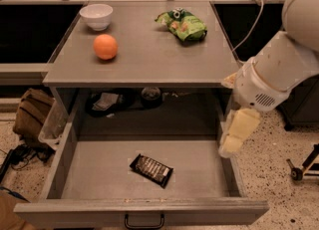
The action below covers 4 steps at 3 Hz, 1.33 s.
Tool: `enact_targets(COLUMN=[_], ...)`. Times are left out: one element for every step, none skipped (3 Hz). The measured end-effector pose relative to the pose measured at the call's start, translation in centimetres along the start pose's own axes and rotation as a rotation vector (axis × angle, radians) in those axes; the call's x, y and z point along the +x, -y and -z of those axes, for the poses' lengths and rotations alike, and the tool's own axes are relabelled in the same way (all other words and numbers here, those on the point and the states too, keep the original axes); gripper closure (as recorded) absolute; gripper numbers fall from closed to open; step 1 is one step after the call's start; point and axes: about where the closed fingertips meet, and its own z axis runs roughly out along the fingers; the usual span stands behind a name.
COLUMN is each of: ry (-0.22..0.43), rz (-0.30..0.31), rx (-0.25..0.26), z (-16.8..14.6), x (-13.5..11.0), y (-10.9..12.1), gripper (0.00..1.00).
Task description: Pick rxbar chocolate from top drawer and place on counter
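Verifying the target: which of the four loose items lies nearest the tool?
The flat black-wrapped rxbar chocolate, alone in the open grey top drawer; the tool hangs at its right wall. Orange fruit, white bowl and green bag sit on the grey counter.

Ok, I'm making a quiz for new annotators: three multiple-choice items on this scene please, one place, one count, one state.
1. Where is the rxbar chocolate? A in the top drawer B on the floor C on a chair
2. How many things sit on the counter? A one B three C five
3. The drawer is: A shut B open C removed
1A: it lies on the drawer floor; the tool hangs by the right wall, apart from it. 2B: bowl, orange, green bag. 3B: pulled out, inside showing.
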Motion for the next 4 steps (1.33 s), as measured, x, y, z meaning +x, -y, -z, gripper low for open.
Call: enact_targets(ry=[0.101, 0.099, 0.129, 0.192], rz=[0.01, 0.01, 0.014, 0.019], rx=[-0.005, -0.006, 0.025, 0.082], z=[-4.8, -4.8, -6.3, -8.9], x=[-1.2, -1.2, -1.6, -2.0], y=[-1.8, -1.8, -1.9, -2.3], gripper=[0.0, 0.0, 0.0, 0.0])
